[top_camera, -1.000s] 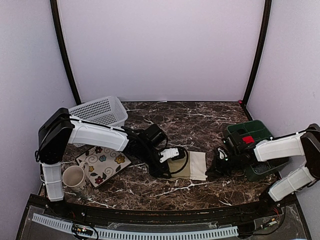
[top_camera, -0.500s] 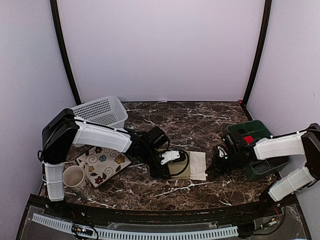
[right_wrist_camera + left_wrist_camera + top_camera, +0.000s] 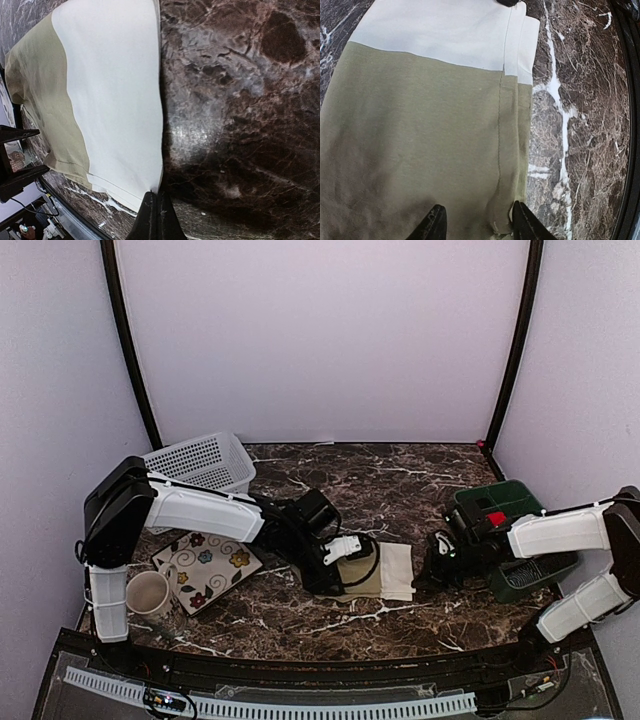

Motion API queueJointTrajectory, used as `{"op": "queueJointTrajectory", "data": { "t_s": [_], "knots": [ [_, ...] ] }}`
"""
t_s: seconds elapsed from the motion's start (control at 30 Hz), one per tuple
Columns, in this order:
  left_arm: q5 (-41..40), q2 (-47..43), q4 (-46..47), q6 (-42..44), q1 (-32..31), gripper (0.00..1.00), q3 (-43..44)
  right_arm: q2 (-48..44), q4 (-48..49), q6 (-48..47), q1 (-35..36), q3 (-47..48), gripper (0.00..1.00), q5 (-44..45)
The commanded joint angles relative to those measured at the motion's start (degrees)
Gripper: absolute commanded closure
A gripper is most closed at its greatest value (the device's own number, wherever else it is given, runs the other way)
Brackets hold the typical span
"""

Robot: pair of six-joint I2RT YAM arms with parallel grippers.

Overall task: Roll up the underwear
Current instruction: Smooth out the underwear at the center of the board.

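Observation:
The olive-khaki underwear (image 3: pixel 372 573) with a cream waistband (image 3: pixel 397 570) lies flat mid-table. It fills the left wrist view (image 3: pixel 420 135) and shows in the right wrist view (image 3: pixel 45 100). My left gripper (image 3: pixel 332 578) is open, low over the olive end. Its fingertips (image 3: pixel 436 220) straddle a small fold at the cloth's right edge (image 3: pixel 477 222). My right gripper (image 3: pixel 428 575) is shut at the waistband's outer edge, and the cream hem (image 3: pixel 125 110) runs up into its closed tips (image 3: pixel 159 200). The pink underwear is out of view.
A green basket (image 3: pixel 520 502) with a red roll (image 3: pixel 496 519) stands behind the right arm. A white mesh basket (image 3: pixel 200 462) is at the back left. A floral mat (image 3: pixel 205 568) and a mug (image 3: pixel 148 592) lie front left. Bare marble lies behind the garment.
My left gripper has shifted slightly toward the olive end and settled lower on it. The right gripper has stayed in place at the waistband.

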Motion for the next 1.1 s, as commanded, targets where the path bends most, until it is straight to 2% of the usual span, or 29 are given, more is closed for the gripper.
{"op": "queueJointTrajectory", "data": {
  "t_s": [0.0,0.13,0.4,0.6,0.7,0.83,1.07],
  "knots": [
    [-1.87,-0.28,-1.3,0.6,-0.37,0.52,1.14,-0.49,0.31,-0.4,0.39,1.22,1.0,0.57],
    [-2.86,-0.32,-2.47,1.83,-0.4,0.52,1.3,-0.36,0.32,-0.34,0.42,1.38,1.0,0.65],
    [-0.78,-2.07,-2.81,4.36,-0.4,0.66,-0.27,0.16,-0.1,-0.57,0.4,2.39,1.0,0.6],
    [2.66,-2.58,-2.47,4.45,-0.4,0.87,-0.83,0.17,-0.31,-0.57,0.56,2.77,1.0,0.51],
    [3.67,-3.47,-2.15,4.48,-0.4,0.94,-1.13,-0.15,-0.96,-0.51,0.67,3.14,1.0,0.6],
    [2.97,-4.5,-3.45,4.82,-0.4,0.98,-1.32,-1.15,-2.75,-0.75,0.84,3.51,1.0,0.77],
    [1.71,-6.65,-3.93,4.62,-0.4,0.99,-3.25,-2.6,-4.17,-0.65,1.21,2.67,1.0,1.0]
  ]
}}
